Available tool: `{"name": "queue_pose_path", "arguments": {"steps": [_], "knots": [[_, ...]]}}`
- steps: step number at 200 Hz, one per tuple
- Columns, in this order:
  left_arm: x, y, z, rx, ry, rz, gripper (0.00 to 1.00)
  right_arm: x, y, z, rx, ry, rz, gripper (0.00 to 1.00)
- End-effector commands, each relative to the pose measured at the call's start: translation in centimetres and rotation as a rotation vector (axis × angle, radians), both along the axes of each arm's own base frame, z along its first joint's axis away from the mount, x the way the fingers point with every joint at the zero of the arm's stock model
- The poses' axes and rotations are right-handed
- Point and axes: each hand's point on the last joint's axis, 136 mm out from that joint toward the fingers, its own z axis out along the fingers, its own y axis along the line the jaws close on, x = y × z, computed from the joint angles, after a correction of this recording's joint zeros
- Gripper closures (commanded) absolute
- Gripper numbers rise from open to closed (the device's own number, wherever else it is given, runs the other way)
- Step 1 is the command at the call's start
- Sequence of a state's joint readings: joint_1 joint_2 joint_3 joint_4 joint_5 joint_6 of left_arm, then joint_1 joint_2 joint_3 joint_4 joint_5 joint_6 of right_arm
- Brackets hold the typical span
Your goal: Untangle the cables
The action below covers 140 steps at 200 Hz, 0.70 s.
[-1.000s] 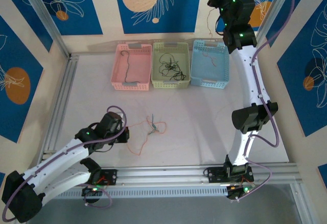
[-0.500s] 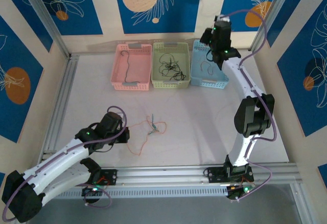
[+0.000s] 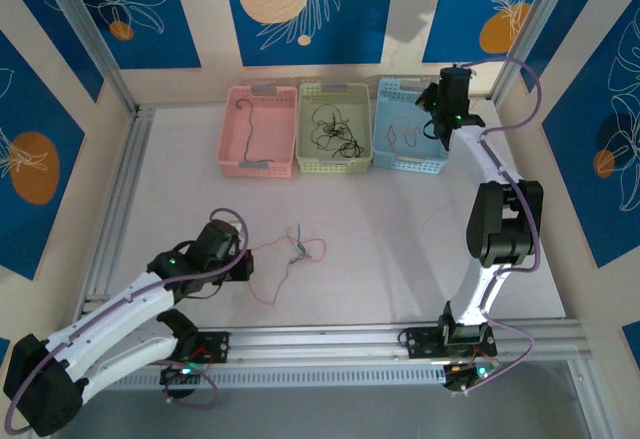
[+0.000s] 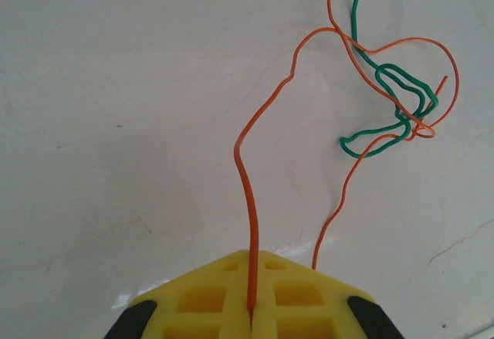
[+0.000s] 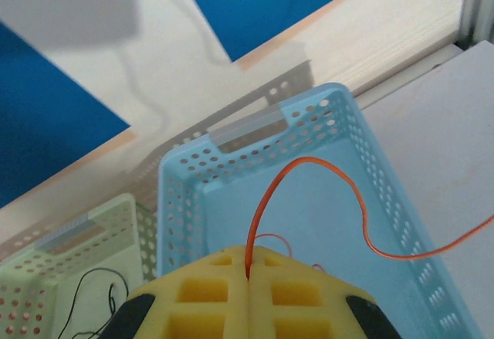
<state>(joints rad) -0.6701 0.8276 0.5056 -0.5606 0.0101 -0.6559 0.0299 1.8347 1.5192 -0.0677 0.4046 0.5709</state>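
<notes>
My left claw (image 4: 251, 310) grips a thin orange wire (image 4: 245, 184); my right claw (image 5: 248, 275), gripping a second thin orange wire (image 5: 266, 192), has dropped over the pale-blue perforated plastic basket (image 5: 174, 215).

**One high view, two close wrist views**

The top camera sits above and behind the arm bases. It looks down and forward over the whole tabletop (image 3: 400, 229) from well back.

The left wrist camera is mounted behind the left claw (image 4: 251, 312) and faces along its yellow fingers, low and very near the tabletop. With the top view it shares the orange cable (image 4: 244, 192) and green cable (image 4: 354, 16) at near centre.

The right wrist camera faces past the right claw (image 5: 248, 277), down into the blue basket (image 5: 179, 208) from close above. The top view shows that same basket at the far right.
</notes>
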Motion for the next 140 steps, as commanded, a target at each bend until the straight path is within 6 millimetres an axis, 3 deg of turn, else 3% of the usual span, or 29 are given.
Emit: {"name": "queue_pose_path", "arguments": {"steps": [1, 23, 57, 101, 124, 140], "knots": [[-0.4, -0.3, -0.3, -0.006, 0.008, -0.02, 1.0, 0.3, -0.9, 0.6, 0.027, -0.018, -0.031, 1.0], [-0.4, -0.3, -0.4, -0.005, 0.01, -0.019, 1.0, 1.2, 0.5, 0.3, 0.034, -0.016, 0.052, 1.0], [-0.3, -0.4, -0.5, -0.007, 0.012, -0.02, 1.0, 2.7, 4.1, -2.2, 0.08, 0.065, 0.221, 1.0], [-0.4, -0.3, -0.4, -0.006, 0.01, -0.02, 1.0, 3.3, 5.9, -5.1, 0.114, 0.134, 0.287, 1.0], [-0.4, -0.3, -0.4, -0.007, 0.011, -0.019, 1.0, 3.4, 7.2, -6.3, 0.139, 0.179, 0.354, 0.92], [-0.3, -0.4, -0.4, -0.009, 0.01, -0.018, 1.0, 2.9, 6.9, -6.6, 0.141, 0.206, 0.342, 0.76]]}}
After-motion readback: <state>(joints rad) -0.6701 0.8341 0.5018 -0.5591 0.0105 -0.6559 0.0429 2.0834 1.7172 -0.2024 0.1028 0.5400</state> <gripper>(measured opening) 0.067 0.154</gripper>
